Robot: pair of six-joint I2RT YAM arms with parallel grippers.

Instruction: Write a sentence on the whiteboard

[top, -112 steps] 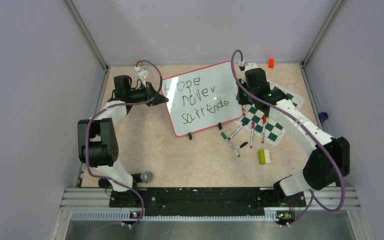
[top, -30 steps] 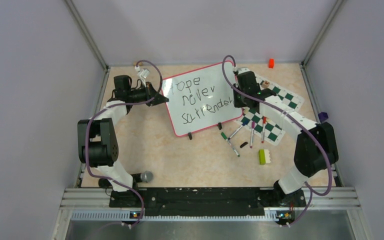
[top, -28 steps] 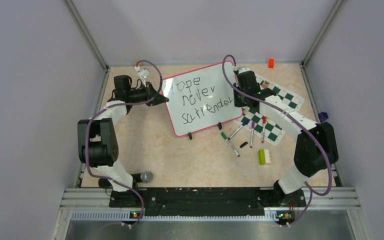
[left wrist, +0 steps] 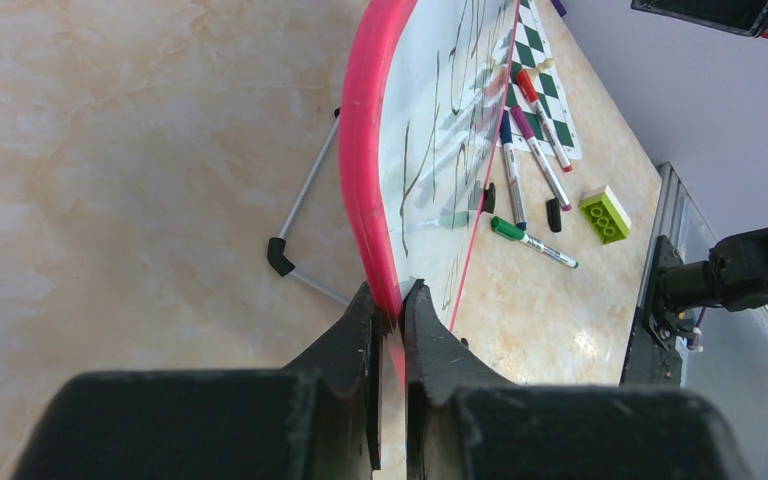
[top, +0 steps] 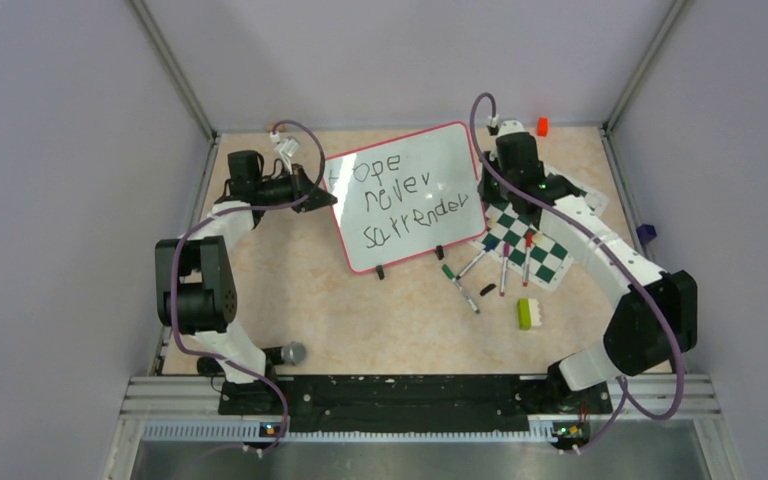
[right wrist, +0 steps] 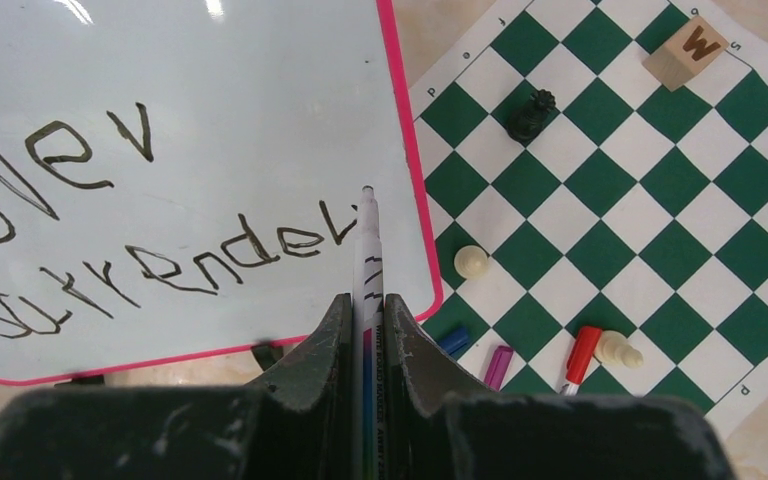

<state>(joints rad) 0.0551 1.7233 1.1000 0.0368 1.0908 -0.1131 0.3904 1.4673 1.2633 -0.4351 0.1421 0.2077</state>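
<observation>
The whiteboard (top: 400,248), white with a pink rim, stands tilted at the back middle of the table. The sentence (top: 407,195) runs over it in three dark lines, the last reading "surrender" (right wrist: 160,265). My left gripper (top: 326,198) is shut on the board's left rim (left wrist: 364,160), pinching it between both fingers (left wrist: 392,302). My right gripper (top: 490,196) hovers at the board's right edge, shut on a white marker (right wrist: 368,255). The marker's tip points just past the final "r", over the board's lower right corner; whether it touches cannot be told.
A green-and-white chess mat (top: 550,262) lies right of the board with chess pieces (right wrist: 530,114) and a wooden "W" block (right wrist: 692,50). Loose markers (top: 465,287), a green brick (top: 527,313) and an orange block (top: 542,126) lie nearby. A grey round object (top: 292,352) sits front left.
The right arm has pulled back to the right after writing a final "r" on the last word. The left arm and the board have not moved.
</observation>
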